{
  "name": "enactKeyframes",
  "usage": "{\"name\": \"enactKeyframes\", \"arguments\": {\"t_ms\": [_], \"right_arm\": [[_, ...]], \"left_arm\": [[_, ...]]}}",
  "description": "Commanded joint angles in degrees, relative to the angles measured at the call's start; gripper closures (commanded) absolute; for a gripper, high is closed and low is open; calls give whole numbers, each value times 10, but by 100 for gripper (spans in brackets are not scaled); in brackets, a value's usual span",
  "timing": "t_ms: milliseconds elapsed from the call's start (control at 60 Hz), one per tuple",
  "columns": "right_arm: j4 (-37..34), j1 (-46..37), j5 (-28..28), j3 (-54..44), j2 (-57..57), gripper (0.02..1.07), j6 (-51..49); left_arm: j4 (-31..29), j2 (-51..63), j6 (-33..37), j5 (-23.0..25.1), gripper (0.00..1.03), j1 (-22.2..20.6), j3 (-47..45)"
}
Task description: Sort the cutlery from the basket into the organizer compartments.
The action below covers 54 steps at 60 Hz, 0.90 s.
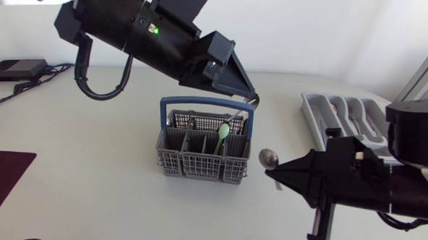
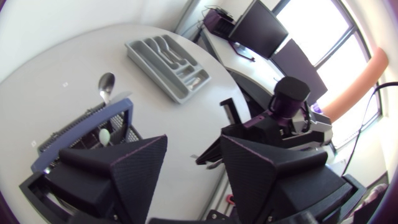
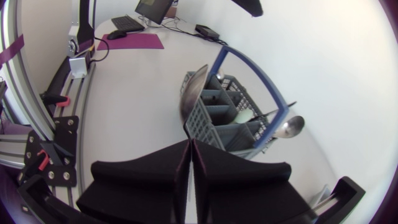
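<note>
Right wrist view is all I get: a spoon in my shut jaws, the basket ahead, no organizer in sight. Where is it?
Observer: The organizer sits to the right of the basket, beyond your right arm as the head view shows it.
Operator: Anything in it before I bring this spoon over?
Observer: Yes, some cutlery already lies in its compartments; which pieces is too small to tell.
Operator: And the left arm?
Observer: Its jaws stand open with nothing between them, above the basket's blue handle.
</note>
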Motion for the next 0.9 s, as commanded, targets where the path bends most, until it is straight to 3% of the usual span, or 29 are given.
{"name": "enactKeyframes", "arguments": {"t_ms": [0,50,150,483,650,883], "right_arm": [[-23,-60,-19,-13,-16,101,-64],[-35,-111,-39,-14,-18,101,-100],[-50,-208,-77,-20,-15,101,-177],[-55,-510,-173,-34,83,101,-468],[9,-602,-186,-37,160,101,-548],[123,-663,-181,-37,251,101,-594]], "left_arm": [[22,-9,-13,-46,40,-4,-40],[29,-8,-12,-54,41,-5,-55],[75,-10,-1,-144,41,-25,-104],[162,-4,0,-229,41,-52,-193],[198,4,3,-251,41,-62,-215],[214,13,8,-268,41,-71,-223]]}}
